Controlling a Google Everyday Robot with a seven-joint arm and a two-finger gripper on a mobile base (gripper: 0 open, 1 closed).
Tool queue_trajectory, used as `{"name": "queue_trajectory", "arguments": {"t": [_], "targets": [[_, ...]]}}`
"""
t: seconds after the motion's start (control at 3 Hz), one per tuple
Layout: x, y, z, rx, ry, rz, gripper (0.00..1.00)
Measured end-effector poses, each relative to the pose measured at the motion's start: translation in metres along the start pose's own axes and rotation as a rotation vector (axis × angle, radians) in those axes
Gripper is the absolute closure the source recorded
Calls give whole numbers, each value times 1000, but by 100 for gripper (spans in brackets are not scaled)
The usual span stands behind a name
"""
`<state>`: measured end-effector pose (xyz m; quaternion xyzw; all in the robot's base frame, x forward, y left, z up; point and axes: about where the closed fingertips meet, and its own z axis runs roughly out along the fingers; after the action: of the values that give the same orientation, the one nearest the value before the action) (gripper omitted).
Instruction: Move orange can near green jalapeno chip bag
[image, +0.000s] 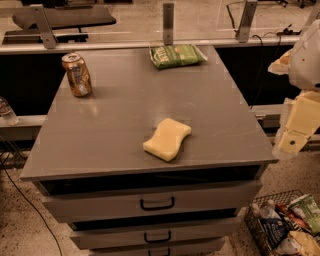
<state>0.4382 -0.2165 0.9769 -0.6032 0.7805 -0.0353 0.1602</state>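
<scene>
Not started: orange can (76, 75) upper left, green jalapeno chip bag (177, 55) top center, well apart. Gripper (295, 132) at right edge, open and empty.

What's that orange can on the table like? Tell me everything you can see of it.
The orange can is a small copper-orange metal drink can with a silver top and pale label marks. It stands upright near the far left corner of the grey cabinet top, touching only that surface. The gripper hangs beyond the cabinet's right edge, far from the can.
</scene>
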Motion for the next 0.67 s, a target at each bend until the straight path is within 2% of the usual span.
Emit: {"name": "queue_trajectory", "arguments": {"t": [0.33, 0.67], "targets": [[0, 0, 0, 0, 0, 0, 0], [-54, -12, 23, -21, -107, -64, 0]]}}
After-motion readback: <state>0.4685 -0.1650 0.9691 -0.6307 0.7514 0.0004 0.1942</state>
